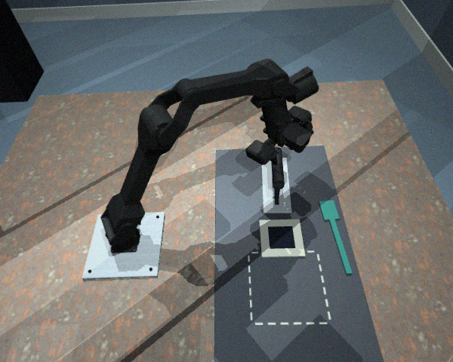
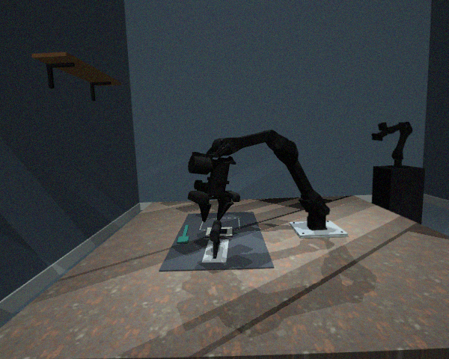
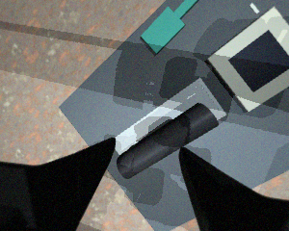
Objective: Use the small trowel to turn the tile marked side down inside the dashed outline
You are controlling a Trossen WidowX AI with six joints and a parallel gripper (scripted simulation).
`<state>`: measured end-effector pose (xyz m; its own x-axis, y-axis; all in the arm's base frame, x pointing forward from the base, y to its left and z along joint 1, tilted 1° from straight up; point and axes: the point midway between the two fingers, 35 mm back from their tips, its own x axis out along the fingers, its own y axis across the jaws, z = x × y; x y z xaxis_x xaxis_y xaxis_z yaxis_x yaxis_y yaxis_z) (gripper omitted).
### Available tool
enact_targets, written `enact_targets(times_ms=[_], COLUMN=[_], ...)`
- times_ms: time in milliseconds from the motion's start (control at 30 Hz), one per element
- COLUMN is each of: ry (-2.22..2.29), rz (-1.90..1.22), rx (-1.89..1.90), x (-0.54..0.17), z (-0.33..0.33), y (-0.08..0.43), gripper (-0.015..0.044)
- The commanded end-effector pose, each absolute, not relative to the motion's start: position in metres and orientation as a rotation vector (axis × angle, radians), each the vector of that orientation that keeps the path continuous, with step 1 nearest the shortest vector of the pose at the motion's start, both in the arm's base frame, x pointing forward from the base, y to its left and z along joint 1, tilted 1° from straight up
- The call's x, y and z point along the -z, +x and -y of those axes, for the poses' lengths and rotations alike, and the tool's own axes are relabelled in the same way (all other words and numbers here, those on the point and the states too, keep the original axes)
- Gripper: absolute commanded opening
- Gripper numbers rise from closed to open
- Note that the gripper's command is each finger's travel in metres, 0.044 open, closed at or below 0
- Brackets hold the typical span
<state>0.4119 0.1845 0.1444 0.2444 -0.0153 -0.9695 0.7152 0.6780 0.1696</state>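
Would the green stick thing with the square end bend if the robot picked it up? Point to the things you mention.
The green tool (image 1: 340, 243) (image 2: 184, 235) (image 3: 163, 30) probably won't bend: its handle looks straight and solid. It likely won't roll, since its square end lies flat. Held by the handle's far tip, it might dip toward that wider end.
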Motion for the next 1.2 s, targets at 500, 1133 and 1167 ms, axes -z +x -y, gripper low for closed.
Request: enact_targets(times_ms=[500,1133,1167], ry=[0.172,-0.301,-0.304], rz=[-1.131,-1.018,-1.034], rx=[0.129,-0.144,-0.151], x=[-0.139,-0.126,-0.122], z=[-0.191,-0.192,-0.196], y=[0.409,0.390,0.383], gripper=[0.0300,0.0300,0.0300])
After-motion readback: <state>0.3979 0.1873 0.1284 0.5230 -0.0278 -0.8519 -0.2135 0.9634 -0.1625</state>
